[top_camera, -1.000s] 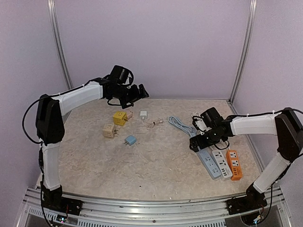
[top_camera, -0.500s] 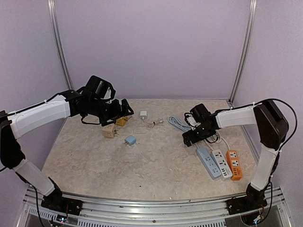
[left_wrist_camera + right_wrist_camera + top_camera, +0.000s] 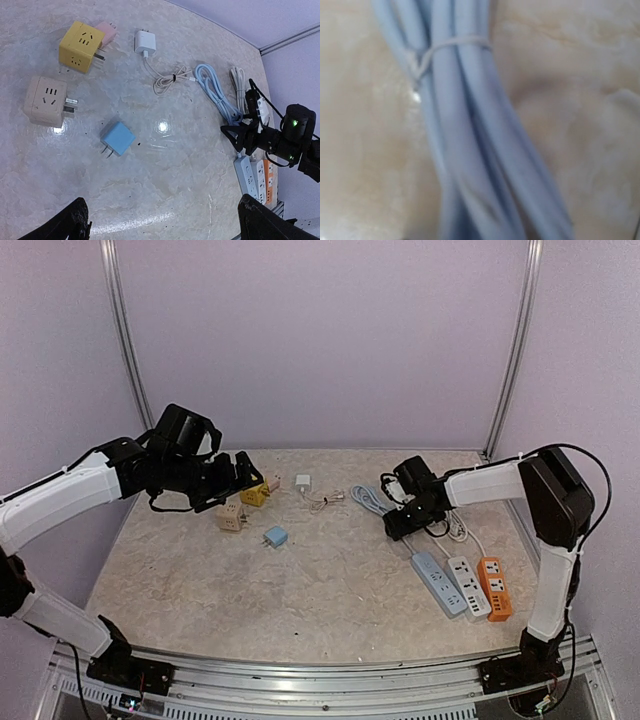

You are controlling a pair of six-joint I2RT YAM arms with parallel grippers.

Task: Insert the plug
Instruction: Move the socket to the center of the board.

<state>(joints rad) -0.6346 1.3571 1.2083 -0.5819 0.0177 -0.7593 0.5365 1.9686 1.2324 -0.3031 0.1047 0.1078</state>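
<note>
A small blue plug [image 3: 118,138] [image 3: 275,536] lies prongs-down-left on the marble tabletop. Blue [image 3: 441,583], white [image 3: 468,585] and orange [image 3: 495,587] power strips lie side by side at the right. My left gripper [image 3: 165,225] [image 3: 245,472] hangs wide open above the table, over the cube adapters, with nothing between its fingers. My right gripper [image 3: 393,526] is low over the tied blue cable bundle [image 3: 470,150] [image 3: 215,95], just behind the strips. Its own fingers do not show in the right wrist view, and whether it grips the cable is unclear.
A yellow cube adapter [image 3: 79,46], a beige cube adapter [image 3: 46,101] and a pink adapter [image 3: 106,33] sit at the back left. A white charger [image 3: 145,42] with its coiled cord lies mid-back. A white cable bundle [image 3: 239,82] lies beside the blue one.
My left arm swung from the back wall down and left to hover over the cubes. My right gripper slid from the strips' far end up-left onto the blue cable bundle.
</note>
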